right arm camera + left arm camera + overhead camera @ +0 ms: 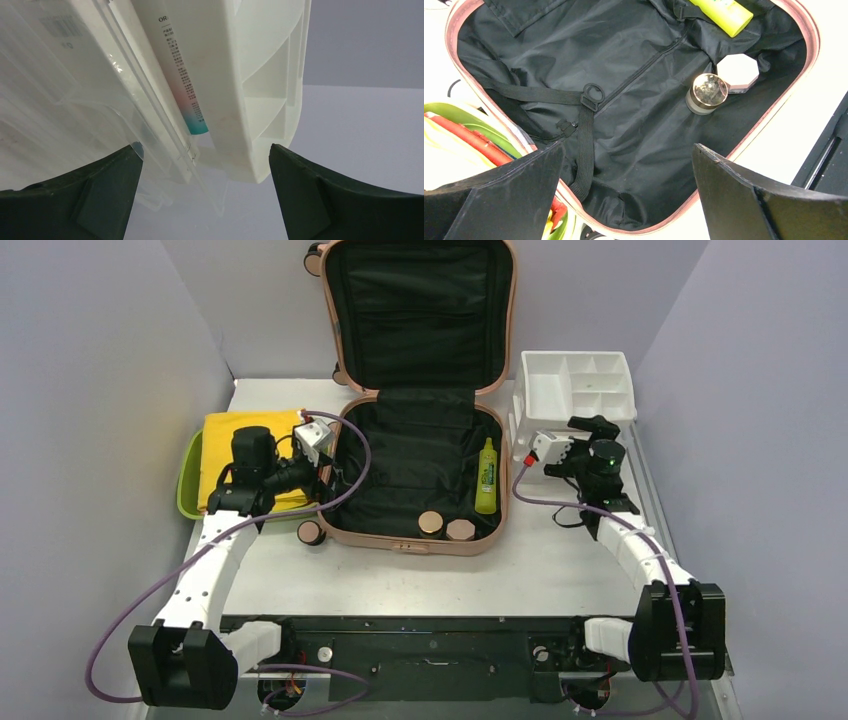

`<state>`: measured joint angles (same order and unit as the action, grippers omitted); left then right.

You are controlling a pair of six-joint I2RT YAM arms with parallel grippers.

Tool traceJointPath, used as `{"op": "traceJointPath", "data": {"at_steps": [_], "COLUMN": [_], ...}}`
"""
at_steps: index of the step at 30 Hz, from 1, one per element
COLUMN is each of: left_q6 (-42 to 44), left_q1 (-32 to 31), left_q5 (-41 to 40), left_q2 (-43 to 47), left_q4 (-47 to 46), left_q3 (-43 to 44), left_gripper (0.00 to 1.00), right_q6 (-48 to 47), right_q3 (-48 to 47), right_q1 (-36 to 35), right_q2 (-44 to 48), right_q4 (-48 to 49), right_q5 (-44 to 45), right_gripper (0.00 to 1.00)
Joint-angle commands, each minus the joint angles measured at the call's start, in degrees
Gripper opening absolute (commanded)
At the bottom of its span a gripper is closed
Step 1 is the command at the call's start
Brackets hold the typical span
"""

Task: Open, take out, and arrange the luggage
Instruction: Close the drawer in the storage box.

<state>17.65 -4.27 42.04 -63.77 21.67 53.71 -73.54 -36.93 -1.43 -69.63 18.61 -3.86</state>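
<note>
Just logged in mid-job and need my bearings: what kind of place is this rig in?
Probably a lab test booth, not a home: plain grey walls box in a white table, two robot arms are bolted to its near edge, and the luggage and organizer look staged.

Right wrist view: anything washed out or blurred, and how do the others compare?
Right wrist: the white organizer fills the left and middle of the frame, pale and low in contrast. Left wrist: the dark lining keeps its folds; the jar lid glints. Top: evenly lit, sharp.
</note>
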Motion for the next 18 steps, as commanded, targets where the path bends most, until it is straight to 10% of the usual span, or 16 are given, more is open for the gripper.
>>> {"op": "traceJointPath", "data": {"at_steps": [1, 18], "left_q6": [2.79, 2.76], "left_q1": [0.41, -0.19], "left_q5": [0.99, 2.73], "left_q2": [-1.01, 0.46], "left_q4": [1.13, -0.48], "left_q3": [2.26, 1.36], "left_gripper": [0.96, 0.96], "right_q6": [-1.04, -4.99], "right_q3": [-11.16, -21.12], "right_q1": [1.14, 1.26], "right_q2": [-0.2, -8.98], "right_q4": [-6.3, -18.02], "right_q5": [-4.89, -1.01], "right_gripper": [0.88, 0.88]}}
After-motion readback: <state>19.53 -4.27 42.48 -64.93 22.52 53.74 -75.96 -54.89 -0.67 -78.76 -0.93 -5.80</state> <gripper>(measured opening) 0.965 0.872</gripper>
